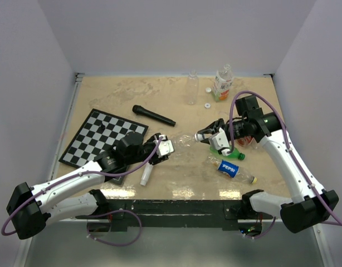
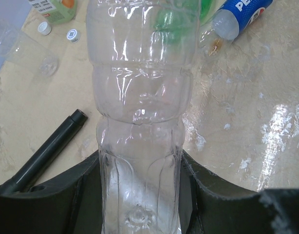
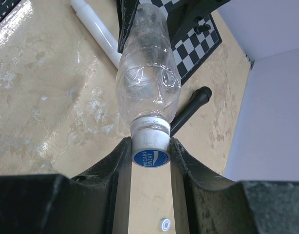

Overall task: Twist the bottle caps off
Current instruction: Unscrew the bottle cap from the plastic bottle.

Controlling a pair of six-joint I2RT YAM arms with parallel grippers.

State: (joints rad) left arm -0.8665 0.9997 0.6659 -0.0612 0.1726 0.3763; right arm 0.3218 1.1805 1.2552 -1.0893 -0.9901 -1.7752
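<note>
A clear plastic bottle is held tilted above the table, cap end higher, between both grippers. My left gripper is shut on its base end; in the left wrist view the bottle fills the gap between the fingers. My right gripper is shut on the bottle's cap, white with a blue printed top, which sits on the neck. In the top view the right gripper is at the bottle's right end. Two loose white caps lie at the back right.
A chessboard lies at left, a black microphone behind the bottle, a white cylinder near the front. A Pepsi bottle and a green bottle lie under the right arm. Two upright bottles stand at the back.
</note>
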